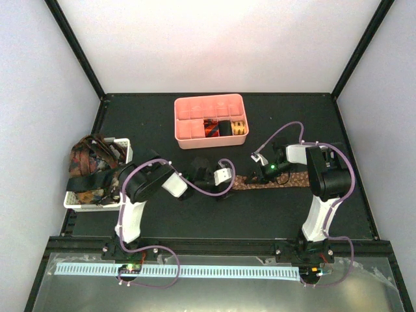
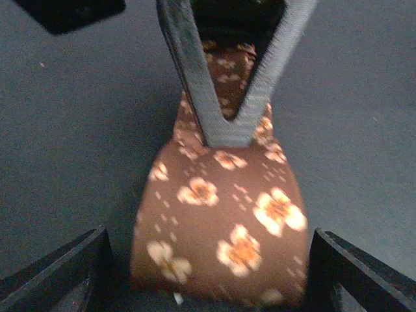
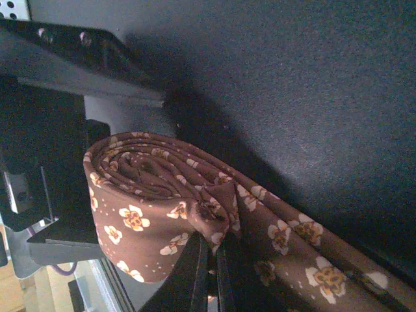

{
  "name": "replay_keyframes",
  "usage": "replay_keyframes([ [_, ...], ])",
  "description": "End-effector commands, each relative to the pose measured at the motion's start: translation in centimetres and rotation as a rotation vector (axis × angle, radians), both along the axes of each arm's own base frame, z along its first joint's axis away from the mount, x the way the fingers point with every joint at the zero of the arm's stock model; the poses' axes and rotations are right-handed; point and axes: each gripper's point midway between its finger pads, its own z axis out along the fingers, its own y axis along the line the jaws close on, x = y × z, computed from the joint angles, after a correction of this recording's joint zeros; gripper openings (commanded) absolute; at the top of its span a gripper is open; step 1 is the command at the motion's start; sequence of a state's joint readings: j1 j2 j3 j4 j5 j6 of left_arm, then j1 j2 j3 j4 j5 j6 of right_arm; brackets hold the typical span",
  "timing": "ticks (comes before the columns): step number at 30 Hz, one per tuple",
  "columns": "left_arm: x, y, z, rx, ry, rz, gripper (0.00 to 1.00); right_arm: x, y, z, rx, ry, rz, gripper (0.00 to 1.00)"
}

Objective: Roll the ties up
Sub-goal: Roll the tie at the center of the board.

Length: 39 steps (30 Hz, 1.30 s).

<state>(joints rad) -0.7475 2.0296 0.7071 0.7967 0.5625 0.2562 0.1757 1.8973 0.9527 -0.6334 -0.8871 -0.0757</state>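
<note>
A brown tie with small flowers [image 1: 250,182] lies across the table's middle. My right gripper [image 1: 264,173] is shut on it; in the right wrist view the fingers [image 3: 195,270] pinch a loosely coiled roll of the tie [image 3: 143,195]. My left gripper [image 1: 232,181] is open at the tie's left end. In the left wrist view its fingertips [image 2: 58,276] stand either side of the tie [image 2: 221,221], with the right gripper's grey fingers [image 2: 195,84] clamped on the cloth beyond. Rolled red-orange [image 1: 209,128], black [image 1: 225,127] and gold [image 1: 239,127] ties sit in tray compartments.
The pink compartmented tray [image 1: 185,140] stands at the back centre. A white slotted basket [image 1: 123,144] at the left holds a heap of unrolled ties [image 1: 91,162]. Black frame rails run along the table's edges.
</note>
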Motion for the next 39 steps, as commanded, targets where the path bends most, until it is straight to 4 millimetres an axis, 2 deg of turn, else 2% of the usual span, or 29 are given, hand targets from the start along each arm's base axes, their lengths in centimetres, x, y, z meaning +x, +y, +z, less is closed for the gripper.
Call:
replay_keyframes([
  [1,0.6,-2.6,1.1,-0.153,-0.021,-0.036,0.84,-0.4,-1.9,-2.9,-0.170,0.000,0.008,0.02],
  [4,0.5,-3.5,0.3,-0.136,-0.030,-0.061,0.78,-0.4,-1.7,-2.7,-0.158,-0.002,0.008,0.02],
  [6,0.1,-4.0,-0.4,-0.096,-0.030,-0.077,0.65,-0.3,-1.6,-2.6,-0.148,-0.007,0.009,0.02],
  [8,0.0,-3.5,-1.1,-0.034,-0.027,-0.053,0.50,-0.3,-1.5,-2.4,-0.140,-0.010,0.011,0.03],
  [12,-0.7,-1.6,-1.5,0.123,-0.008,-0.037,0.37,0.2,-0.8,-1.3,-0.090,-0.031,0.008,0.12],
  [15,-0.4,0.0,-2.3,0.264,0.022,0.011,0.33,0.8,-0.5,0.3,-0.062,-0.067,0.023,0.26],
  [20,-0.5,1.7,-3.4,0.386,0.028,0.031,0.32,1.6,-0.4,4.2,-0.013,-0.167,0.044,0.41],
  [22,-0.4,2.0,-3.7,0.401,0.032,0.047,0.32,1.1,0.2,4.9,0.029,-0.156,0.035,0.47],
  [26,-0.4,2.0,-4.4,0.419,0.056,0.055,0.33,-0.2,2.0,5.0,0.071,-0.102,0.062,0.48],
  [33,-0.4,1.9,-4.4,0.423,0.058,0.050,0.33,0.2,3.4,3.0,0.038,-0.068,0.082,0.45],
  [34,-0.4,1.9,-4.4,0.421,0.058,0.050,0.33,0.3,3.5,2.9,0.038,-0.066,0.083,0.41],
  [35,-0.4,1.9,-4.4,0.420,0.060,0.048,0.33,0.4,3.6,2.7,0.032,-0.068,0.082,0.33],
  [37,-0.5,1.9,-4.5,0.421,0.063,0.048,0.33,0.5,3.4,2.4,0.013,-0.073,0.082,0.10],
  [38,-0.5,1.9,-4.5,0.420,0.063,0.048,0.33,0.4,3.3,2.3,0.004,-0.077,0.085,0.03],
  [39,-0.5,1.9,-4.6,0.422,0.062,0.048,0.33,0.4,3.1,2.2,-0.003,-0.078,0.088,0.02],
])
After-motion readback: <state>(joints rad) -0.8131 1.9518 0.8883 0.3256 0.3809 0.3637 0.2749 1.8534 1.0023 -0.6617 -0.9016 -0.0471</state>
